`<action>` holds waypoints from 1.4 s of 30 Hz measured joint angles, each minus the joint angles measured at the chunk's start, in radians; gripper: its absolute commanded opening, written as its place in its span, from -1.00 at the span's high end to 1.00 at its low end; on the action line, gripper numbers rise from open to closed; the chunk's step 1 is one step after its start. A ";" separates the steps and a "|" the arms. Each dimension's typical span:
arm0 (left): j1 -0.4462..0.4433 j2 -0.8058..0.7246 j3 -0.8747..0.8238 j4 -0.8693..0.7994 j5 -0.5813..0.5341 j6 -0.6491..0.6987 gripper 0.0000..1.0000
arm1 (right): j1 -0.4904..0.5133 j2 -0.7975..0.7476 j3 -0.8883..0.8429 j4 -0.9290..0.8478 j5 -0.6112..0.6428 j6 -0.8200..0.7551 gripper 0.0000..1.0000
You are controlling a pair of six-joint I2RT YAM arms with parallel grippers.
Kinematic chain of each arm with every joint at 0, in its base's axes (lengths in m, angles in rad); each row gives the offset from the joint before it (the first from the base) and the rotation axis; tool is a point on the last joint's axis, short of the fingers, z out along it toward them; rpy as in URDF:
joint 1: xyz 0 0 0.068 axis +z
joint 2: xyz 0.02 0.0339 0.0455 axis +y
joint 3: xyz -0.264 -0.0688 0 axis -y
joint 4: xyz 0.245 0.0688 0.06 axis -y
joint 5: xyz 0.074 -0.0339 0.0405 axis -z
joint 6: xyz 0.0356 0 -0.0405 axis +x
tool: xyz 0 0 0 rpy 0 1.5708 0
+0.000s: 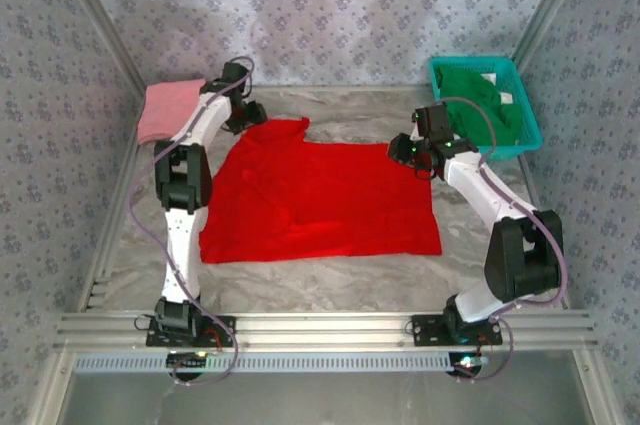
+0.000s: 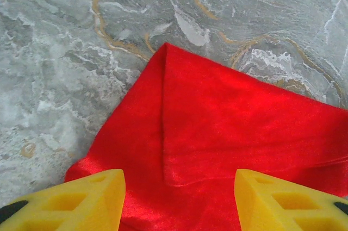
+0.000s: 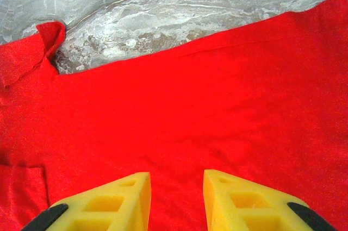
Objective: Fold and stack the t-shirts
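**Item 1 – red shirt**. Spread open in the middle of the worktop, mostly flat with a few creases. One sleeve points toward the far edge at the left. In the left wrist view a folded corner lies on the grey marbled surface. In the right wrist view the cloth covers most of the frame, with bare marble beyond its far hem.

**Item 2 – pink shirt**. Folded at the far end of the left edge, just beside the left arm.

**Item 3 – green shirt**. Bunched inside the teal basket at the far right corner.

**Item 4 – left arm**. Runs from its base at the near edge along the left side, wrist bent inward.
- Left gripper sits at the red shirt's far left corner.
- Jaws stand wide in the wrist view. The yellow fingers are well apart over the cloth, with nothing between them.

**Item 5 – right arm**. Rises from its base at the near edge, elbow out to the right, forearm angled toward the far edge.
- Right gripper is at the red shirt's far right corner.
- Jaws are narrowly parted in the wrist view. There is a slim gap between the yellow fingers, with red cloth below and none pinched.
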 measured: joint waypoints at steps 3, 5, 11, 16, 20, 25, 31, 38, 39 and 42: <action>-0.006 0.043 0.072 -0.020 0.003 0.003 -0.11 | 0.000 0.007 0.000 0.010 -0.019 0.001 0.33; -0.011 0.072 0.108 -0.026 0.004 0.004 -0.11 | 0.000 0.016 0.000 0.017 -0.027 0.001 0.34; -0.023 0.131 0.145 -0.056 0.006 0.003 -0.14 | 0.000 0.034 0.000 0.024 -0.041 0.009 0.34; -0.026 0.140 0.145 -0.072 0.002 0.003 -0.08 | 0.001 0.036 0.000 0.034 -0.042 0.020 0.35; -0.028 0.140 0.145 -0.071 -0.001 -0.006 0.24 | 0.002 0.039 0.000 0.033 -0.042 0.020 0.36; -0.031 0.142 0.145 -0.067 -0.001 -0.011 0.57 | 0.003 0.038 0.000 0.033 -0.042 0.020 0.36; -0.031 0.169 0.167 -0.064 0.000 -0.010 1.00 | 0.003 0.038 0.000 0.033 -0.041 0.020 0.35; -0.030 0.169 0.188 -0.069 0.000 -0.004 1.00 | -0.008 0.092 0.056 0.014 -0.039 0.019 0.35; -0.029 0.167 0.188 -0.070 0.000 -0.004 1.00 | -0.012 0.115 0.082 0.012 -0.037 0.018 0.35; -0.025 0.150 0.180 -0.068 0.006 -0.004 1.00 | -0.029 0.201 0.174 -0.009 -0.023 0.015 0.34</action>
